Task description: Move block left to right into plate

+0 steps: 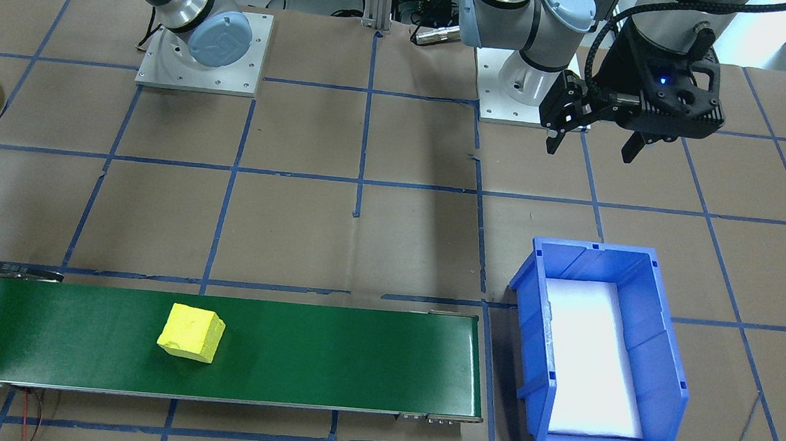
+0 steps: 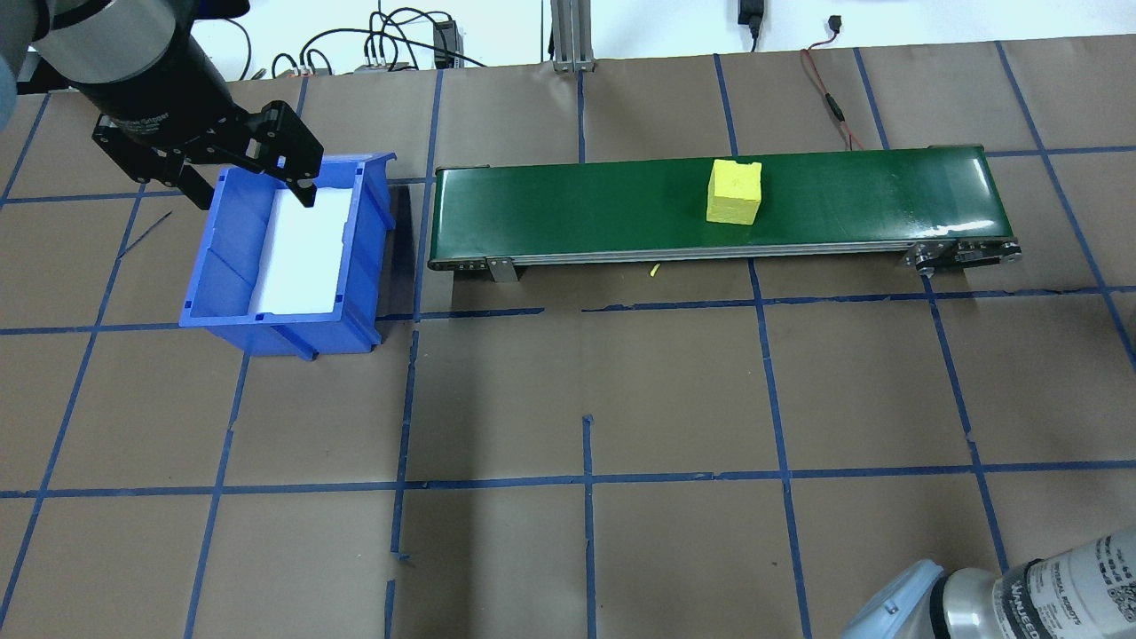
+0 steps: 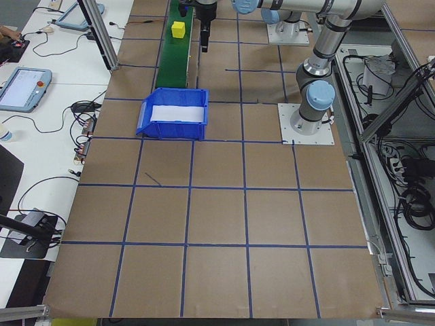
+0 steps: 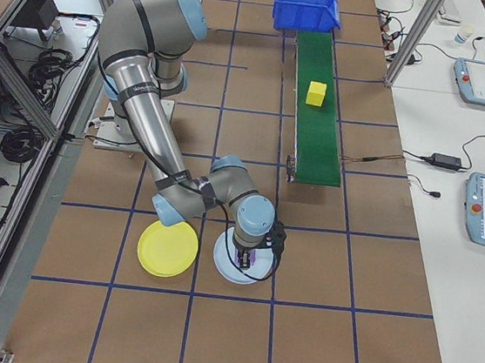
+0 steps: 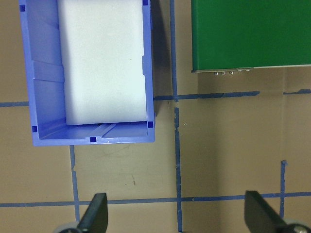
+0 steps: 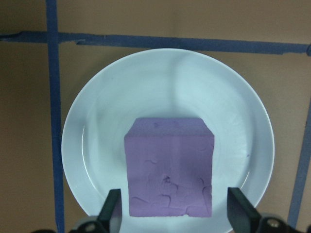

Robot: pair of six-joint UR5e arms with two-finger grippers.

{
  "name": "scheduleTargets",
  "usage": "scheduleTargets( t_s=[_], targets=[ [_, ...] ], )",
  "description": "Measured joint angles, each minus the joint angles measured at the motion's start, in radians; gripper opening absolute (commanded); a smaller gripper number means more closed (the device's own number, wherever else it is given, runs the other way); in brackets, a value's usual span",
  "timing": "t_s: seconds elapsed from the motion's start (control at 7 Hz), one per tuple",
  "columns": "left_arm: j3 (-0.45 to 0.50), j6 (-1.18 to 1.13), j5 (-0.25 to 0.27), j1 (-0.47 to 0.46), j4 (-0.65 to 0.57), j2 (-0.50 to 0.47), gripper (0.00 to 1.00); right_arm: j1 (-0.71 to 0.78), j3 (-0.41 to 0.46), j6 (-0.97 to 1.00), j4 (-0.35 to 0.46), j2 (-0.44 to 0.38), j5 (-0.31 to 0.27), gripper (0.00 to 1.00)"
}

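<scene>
Overhead exterior view: the yellow block (image 2: 734,192) was seen lying on the green conveyor (image 2: 621,204), far from the yellow plate (image 4: 167,248). Foam-light and soft, it was judged best pinched across flat sides. Left gripper (image 5: 177,221) and right gripper (image 6: 173,213) were spread, empty.

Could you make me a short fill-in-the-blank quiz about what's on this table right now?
1. The yellow block sits on the ____ conveyor belt.
2. The purple block rests on a pale ____ plate.
3. The yellow plate holds ____ blocks.
4. The left gripper hangs above the ____ bin.

Missing words: green; blue; no; blue
</scene>
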Motion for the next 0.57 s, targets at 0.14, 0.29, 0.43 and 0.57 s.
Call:
scheduleTargets(
  t_s=[0.14,0.29,0.43,0.57],
  targets=[
    [0.000,0.000,0.000,0.000,0.000,0.000,1.00,0.000,-0.004,0.005,0.000,-0.016,0.001,0.80],
    [0.000,0.001,-0.001,0.000,0.000,0.000,1.00,0.004,-0.007,0.019,0.002,-0.041,0.005,0.80],
    [-0.001,0.001,0.000,0.000,0.000,0.000,1.00,0.028,-0.007,0.041,0.009,-0.068,0.012,0.81],
    [-0.001,0.001,0.000,0.000,0.000,0.000,1.00,0.082,-0.008,0.078,0.014,-0.092,0.015,0.82]
  ],
)
